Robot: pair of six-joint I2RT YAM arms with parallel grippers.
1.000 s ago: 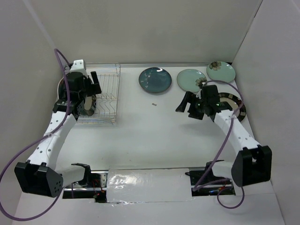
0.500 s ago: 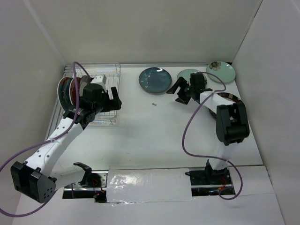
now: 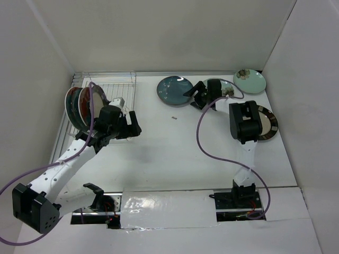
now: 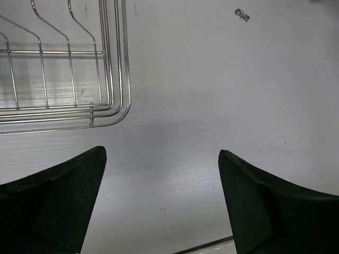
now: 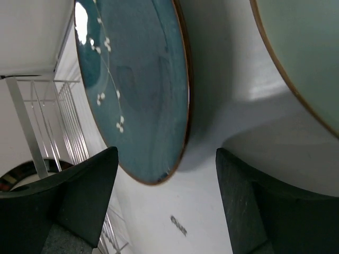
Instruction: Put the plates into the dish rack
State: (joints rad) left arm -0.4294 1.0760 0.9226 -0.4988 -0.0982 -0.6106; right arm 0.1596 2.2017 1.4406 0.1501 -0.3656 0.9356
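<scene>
1. Silver-white wire forms the dish rack (image 3: 116, 95) at the left rear of the counter (image 3: 169, 153). Several plates (image 3: 79, 106) stand on edge at its left end.
2. Left jaws hang wide apart and hold nothing, just off the rack's near right corner. White counter shows between the fingers (image 4: 58, 201).
3. A dark teal plate (image 5: 137, 90) lies flat at rear centre, with a strip of open counter between it and the rack.
4. Right jaws stand open and empty, low at that plate's right edge, with its rim just ahead of the fingers (image 5: 69, 201).
5. A pale mint plate (image 3: 217, 84) lies just beside the teal one, with a narrow gap between their rims. A second mint plate (image 3: 249, 81) sits in the right rear corner.
6. A cream plate with a dark brown rim (image 3: 267, 124) lies under the right arm, near the right wall.
7. A small dark speck (image 3: 174, 118) lies mid-counter.
</scene>
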